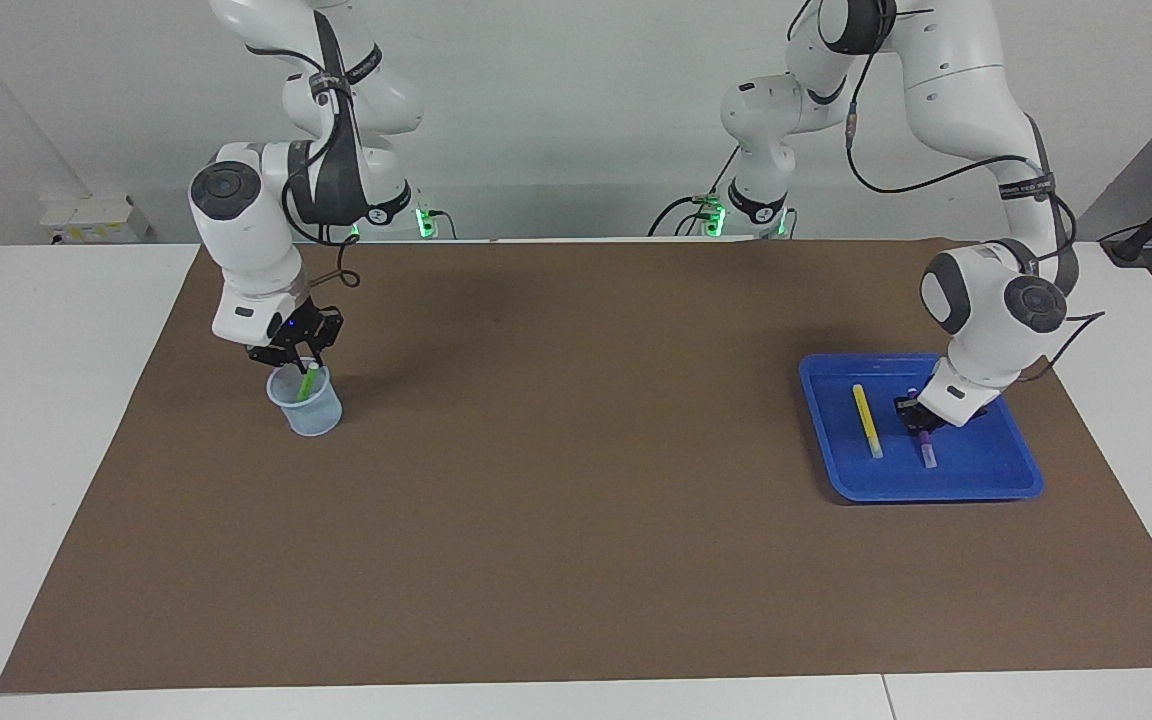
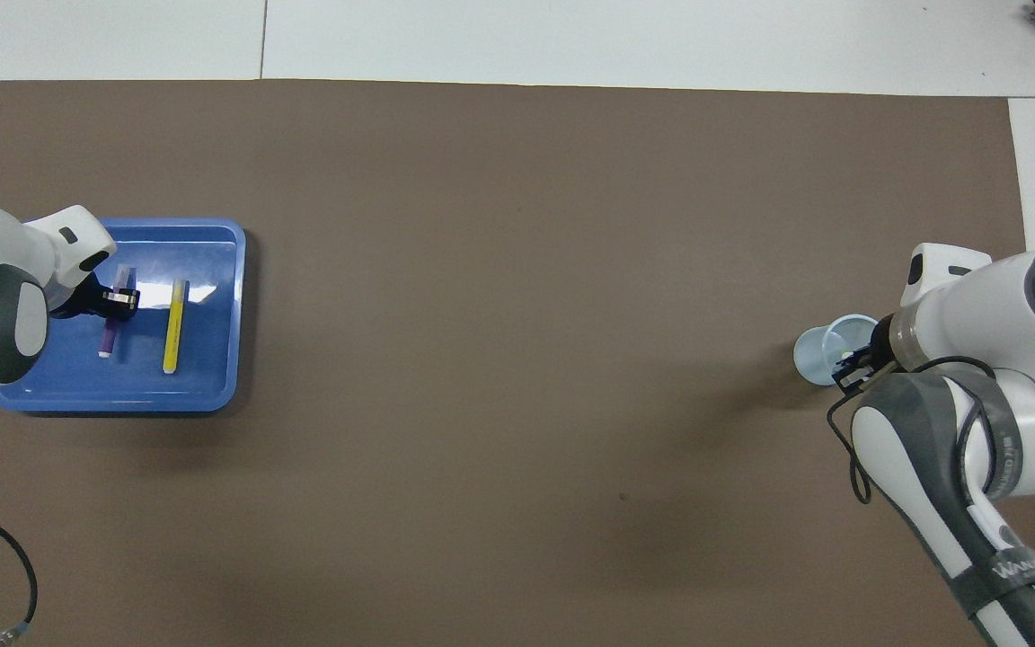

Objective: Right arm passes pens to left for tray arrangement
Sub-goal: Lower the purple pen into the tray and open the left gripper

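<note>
Your right gripper pinches the bright green marker pen in the pale translucent cup to hand over, while your left gripper, over the shallow blue plastic tray, grips the purple pen.

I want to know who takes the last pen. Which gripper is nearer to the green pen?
Right. The right gripper is at the green pen in the cup. The left gripper is at the purple pen in the tray.
</note>
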Tool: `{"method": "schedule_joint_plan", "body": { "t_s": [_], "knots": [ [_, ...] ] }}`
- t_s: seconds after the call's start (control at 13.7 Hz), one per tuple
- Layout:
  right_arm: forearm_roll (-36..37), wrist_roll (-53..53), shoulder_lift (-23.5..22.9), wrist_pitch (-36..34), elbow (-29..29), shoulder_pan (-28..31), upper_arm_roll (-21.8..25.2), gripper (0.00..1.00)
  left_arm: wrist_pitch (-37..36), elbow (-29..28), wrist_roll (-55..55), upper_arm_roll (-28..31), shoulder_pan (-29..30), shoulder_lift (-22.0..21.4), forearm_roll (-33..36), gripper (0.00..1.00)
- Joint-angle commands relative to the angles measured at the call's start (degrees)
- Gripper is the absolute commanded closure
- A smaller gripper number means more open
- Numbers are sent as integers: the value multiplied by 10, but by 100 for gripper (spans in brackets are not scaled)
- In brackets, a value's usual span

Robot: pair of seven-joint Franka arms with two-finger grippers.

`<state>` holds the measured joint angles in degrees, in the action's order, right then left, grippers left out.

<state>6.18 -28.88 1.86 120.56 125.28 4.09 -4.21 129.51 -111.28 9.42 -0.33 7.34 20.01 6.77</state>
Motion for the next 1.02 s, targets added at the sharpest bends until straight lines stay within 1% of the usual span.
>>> {"method": "schedule_joint_plan", "body": {
  "t_s": [0.0, 0.07, 0.15, 0.22, 0.29, 0.44, 0.73, 0.95],
  "knots": [
    [13, -49, -8, -33, -22, 28, -7, 100, -17, 6, 4, -6, 7, 6, -61, 44],
    [13, -65, -7, -52, -34, 34, -7, 100, -24, 11, 2, -6, 7, 6, -86, 38],
    [14, -78, -5, -64, -41, 42, -7, 100, -37, 19, 0, -6, 8, 7, -106, 26],
    [15, -92, -2, -67, -42, 47, -6, 100, -58, 37, -2, -5, 6, 9, -122, 10],
    [24, -111, 2, -71, -42, 56, -6, 100, -81, 54, -3, -5, 5, 13, -125, 0],
    [42, -147, 3, -75, -54, 72, -6, 100, -120, 88, -3, -4, 2, 22, -125, 0],
    [42, -151, 3, -71, -58, 74, -7, 100, -178, 145, -3, -4, 0, 35, -124, 0],
    [31, -152, -2, -116, -117, 69, -10, 100, -229, 181, -8, -5, -5, 41, -127, 0]
  ]
}}
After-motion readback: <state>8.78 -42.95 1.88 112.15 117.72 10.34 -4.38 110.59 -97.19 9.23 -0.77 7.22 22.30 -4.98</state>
